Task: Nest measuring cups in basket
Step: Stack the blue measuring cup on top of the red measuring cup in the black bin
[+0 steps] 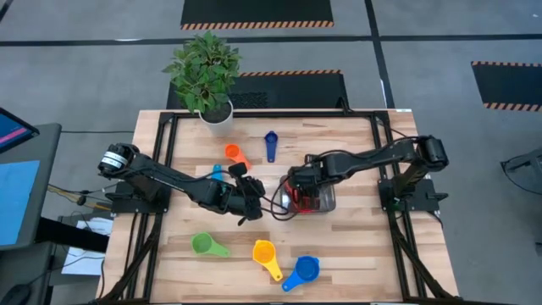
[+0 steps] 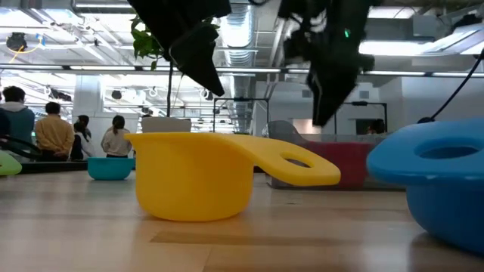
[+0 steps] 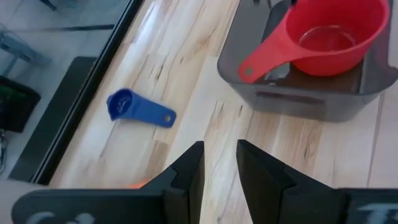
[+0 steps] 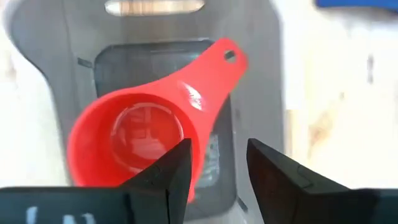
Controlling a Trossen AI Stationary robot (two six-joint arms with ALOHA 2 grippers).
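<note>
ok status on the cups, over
Right gripper open above basket, red cup inside, released. Left gripper empty, beside basket. Six cups still out on table. Nothing blocking.

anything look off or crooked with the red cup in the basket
Slightly. The red cup sits upright in the basket, but its handle points toward a corner, inside the rim. Nothing looks spilled or damaged. The right gripper hovers open above it; the other cups lie loose on the table.
</note>
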